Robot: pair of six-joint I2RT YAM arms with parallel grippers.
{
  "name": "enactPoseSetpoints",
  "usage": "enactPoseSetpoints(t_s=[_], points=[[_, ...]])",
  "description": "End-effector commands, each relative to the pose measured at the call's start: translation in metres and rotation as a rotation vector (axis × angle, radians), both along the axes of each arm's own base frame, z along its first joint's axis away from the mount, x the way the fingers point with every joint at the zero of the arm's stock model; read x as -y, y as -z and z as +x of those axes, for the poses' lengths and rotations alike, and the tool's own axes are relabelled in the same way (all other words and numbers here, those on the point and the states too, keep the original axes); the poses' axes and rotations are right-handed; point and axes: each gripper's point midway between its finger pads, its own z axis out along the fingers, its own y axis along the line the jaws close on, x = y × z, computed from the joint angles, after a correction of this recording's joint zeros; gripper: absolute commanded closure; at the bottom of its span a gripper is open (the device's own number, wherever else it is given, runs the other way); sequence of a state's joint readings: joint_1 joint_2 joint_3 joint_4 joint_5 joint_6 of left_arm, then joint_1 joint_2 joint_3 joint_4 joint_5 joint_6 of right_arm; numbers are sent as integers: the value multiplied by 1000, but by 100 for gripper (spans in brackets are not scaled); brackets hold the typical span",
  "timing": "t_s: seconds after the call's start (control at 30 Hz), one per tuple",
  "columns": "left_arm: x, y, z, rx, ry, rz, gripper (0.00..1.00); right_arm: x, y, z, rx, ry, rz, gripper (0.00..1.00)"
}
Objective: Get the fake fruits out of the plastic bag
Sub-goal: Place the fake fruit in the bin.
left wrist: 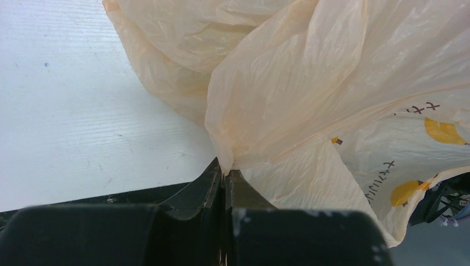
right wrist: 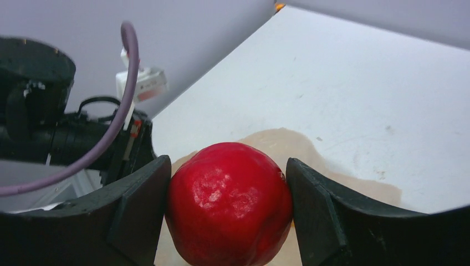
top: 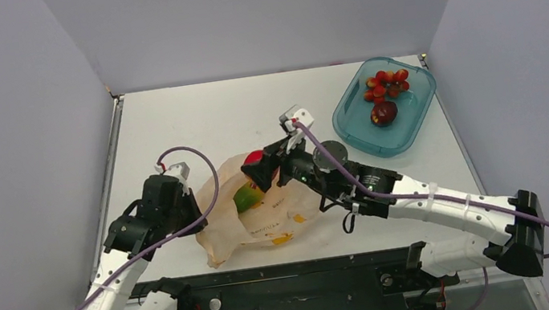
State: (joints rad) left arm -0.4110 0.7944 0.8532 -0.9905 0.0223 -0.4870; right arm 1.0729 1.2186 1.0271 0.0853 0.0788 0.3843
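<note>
Grey walls (top: 7,119) stood around a white table (top: 193,118). The plastic bag (top: 265,225) lay near its front edge. The left gripper (left wrist: 224,173) was pinched shut on a fold of the bag. The right gripper (top: 261,170) squeezed the red fruit (right wrist: 228,202) between its fingers, just above the bag. A green and orange fruit (top: 245,198) sat inside the bag. The berry cluster (top: 386,82) and the dark maroon fruit (top: 384,113) lay in the teal tub (top: 348,124), well apart from the bag.

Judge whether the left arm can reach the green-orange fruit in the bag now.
Probably not: the left gripper is shut on a fold of the plastic bag, and the right gripper, holding the red fruit, hangs by the green-orange fruit.
</note>
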Motion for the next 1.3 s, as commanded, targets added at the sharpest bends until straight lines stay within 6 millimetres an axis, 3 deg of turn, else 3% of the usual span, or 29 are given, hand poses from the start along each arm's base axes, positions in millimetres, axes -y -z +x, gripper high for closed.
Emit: enactPoseSetpoints(t_s=[0.0, 0.1, 0.2, 0.4, 0.5, 0.67, 0.8, 0.9, 0.97, 1.1, 1.27], points=[[-1, -8, 11, 61, -29, 0, 100, 52, -77, 26, 133, 205, 103, 100], [-3, -12, 10, 85, -37, -6, 100, 102, -87, 55, 140, 455, 122, 100], [-4, -15, 10, 99, -39, -12, 100, 156, -80, 81, 105, 731, 147, 100], [0, -17, 8, 106, -18, -20, 100, 250, -34, 129, 19, 1156, 161, 100], [1, -18, 7, 111, -14, -23, 100, 266, -9, 152, -18, 1216, 117, 100], [2, -18, 6, 112, -4, -26, 100, 304, 60, 203, -155, 1307, -100, 100], [3, -16, 6, 102, 1, -22, 100, 330, 104, 227, -259, 1329, -191, 98], [3, -16, 6, 101, 0, -21, 100, 340, 121, 232, -276, 1331, -262, 71], [3, -16, 6, 101, -1, -20, 100, 343, 129, 236, -289, 1320, -285, 58], [3, -14, 6, 96, -1, -19, 100, 336, 140, 246, -320, 1262, -316, 40], [3, -16, 6, 103, -1, -23, 100, 335, 142, 246, -334, 1247, -341, 25]])
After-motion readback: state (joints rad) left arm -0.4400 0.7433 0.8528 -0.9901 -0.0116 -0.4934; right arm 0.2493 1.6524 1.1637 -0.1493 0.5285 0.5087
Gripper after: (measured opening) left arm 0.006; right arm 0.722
